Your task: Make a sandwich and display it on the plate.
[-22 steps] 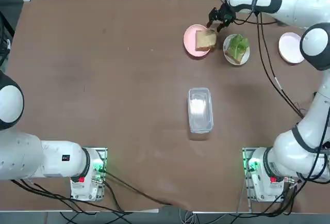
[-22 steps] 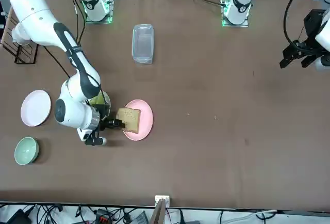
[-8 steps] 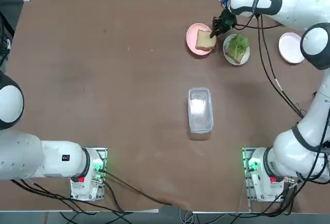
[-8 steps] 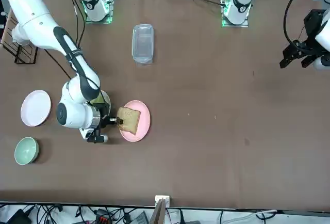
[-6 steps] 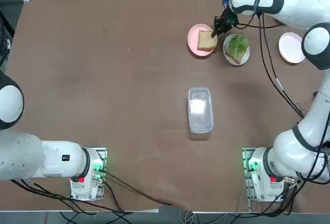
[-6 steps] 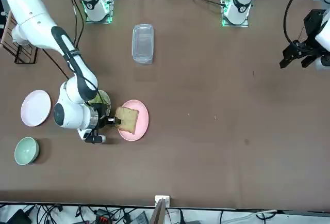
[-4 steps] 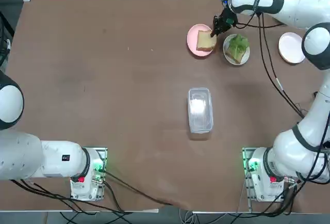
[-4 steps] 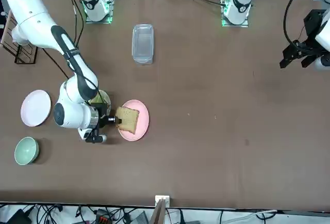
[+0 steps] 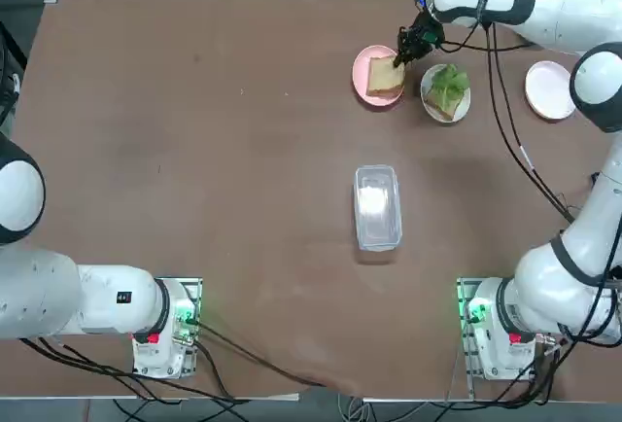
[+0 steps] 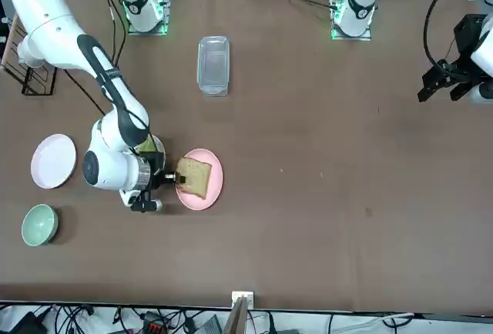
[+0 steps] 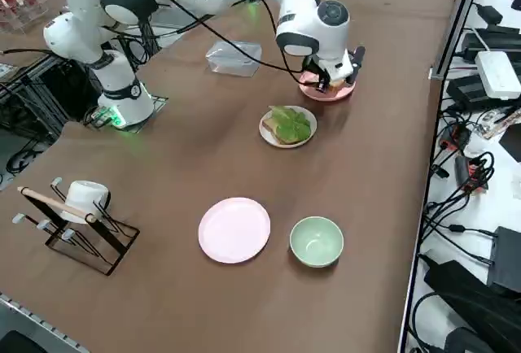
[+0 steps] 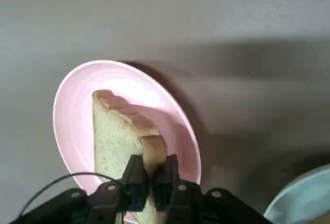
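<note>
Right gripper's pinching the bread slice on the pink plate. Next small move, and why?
Probably lift straight up a little. The right gripper is shut on the bread slice, pinching its near edge, and the slice tilts above the pink plate. The lettuce-topped slice waits on the white plate beside it, so clearing the rim comes before carrying it across.

Right arm reaching from its base at the 5 o'clock corner of the top view to the far edge at about 1 o'clock — upper links white, forearm lying across toward 11 o'clock. Right claw (image 12: 151, 175) held low near the worktop, its two black fingers (image 12: 135, 178) pinched close together — gripping a bread slice (image 12: 119, 136) by the crust.
</note>
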Motion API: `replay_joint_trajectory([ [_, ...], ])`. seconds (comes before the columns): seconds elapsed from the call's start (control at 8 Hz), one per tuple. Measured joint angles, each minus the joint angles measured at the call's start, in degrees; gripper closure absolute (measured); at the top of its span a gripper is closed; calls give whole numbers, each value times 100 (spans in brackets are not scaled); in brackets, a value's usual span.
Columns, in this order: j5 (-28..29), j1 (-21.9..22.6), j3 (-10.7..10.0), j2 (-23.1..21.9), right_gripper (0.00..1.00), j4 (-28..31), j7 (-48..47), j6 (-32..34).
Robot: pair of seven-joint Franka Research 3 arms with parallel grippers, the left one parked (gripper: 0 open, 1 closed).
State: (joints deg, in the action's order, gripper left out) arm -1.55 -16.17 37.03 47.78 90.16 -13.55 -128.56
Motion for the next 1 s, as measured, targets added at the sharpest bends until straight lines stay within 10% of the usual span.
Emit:
replay_joint_trajectory([
  [1.0,116,-1161,-1,-1086,91,-617,1441,2331],
])
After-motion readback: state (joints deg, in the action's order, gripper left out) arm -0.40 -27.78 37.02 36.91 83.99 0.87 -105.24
